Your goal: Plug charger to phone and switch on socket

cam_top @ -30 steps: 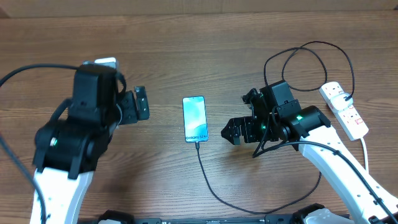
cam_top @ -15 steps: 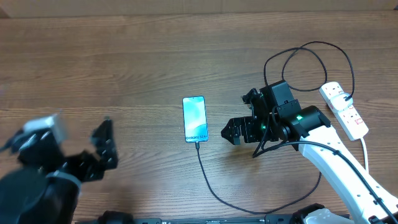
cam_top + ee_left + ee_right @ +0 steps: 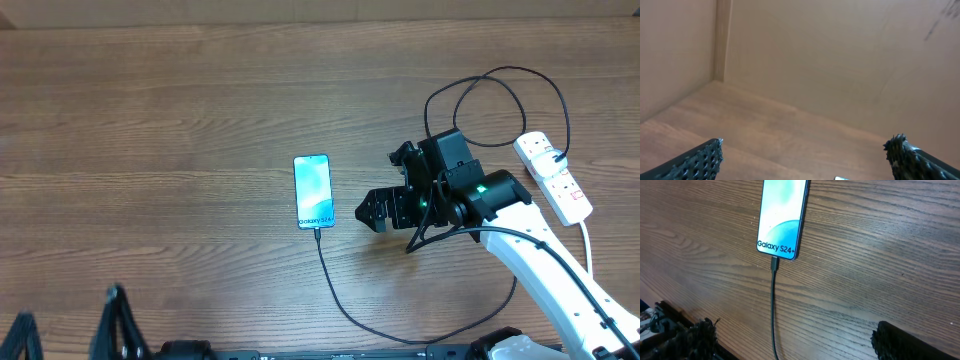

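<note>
The phone (image 3: 313, 190) lies flat at mid-table with its light blue screen up; it also shows in the right wrist view (image 3: 782, 215) with "Galaxy S24+" on it. The thin black charger (image 3: 325, 262) has its tip set in the phone's near edge (image 3: 774, 264) and loops right and back to the white socket (image 3: 553, 177) at the far right. My right gripper (image 3: 375, 212) (image 3: 795, 345) is open and empty just right of the phone's near end, above the cable. My left gripper (image 3: 70, 335) (image 3: 805, 160) is open and empty at the near left corner.
A thick white cord (image 3: 586, 240) runs from the socket toward the near edge. A brown cardboard wall (image 3: 840, 65) stands along the table's far side and meets another wall at a corner on the left. The black cable makes loose loops (image 3: 495, 95) behind my right arm.
My left arm has pulled back from beside the phone to the near left corner, now mostly out of the overhead view. The right arm, phone and cable have not moved.
</note>
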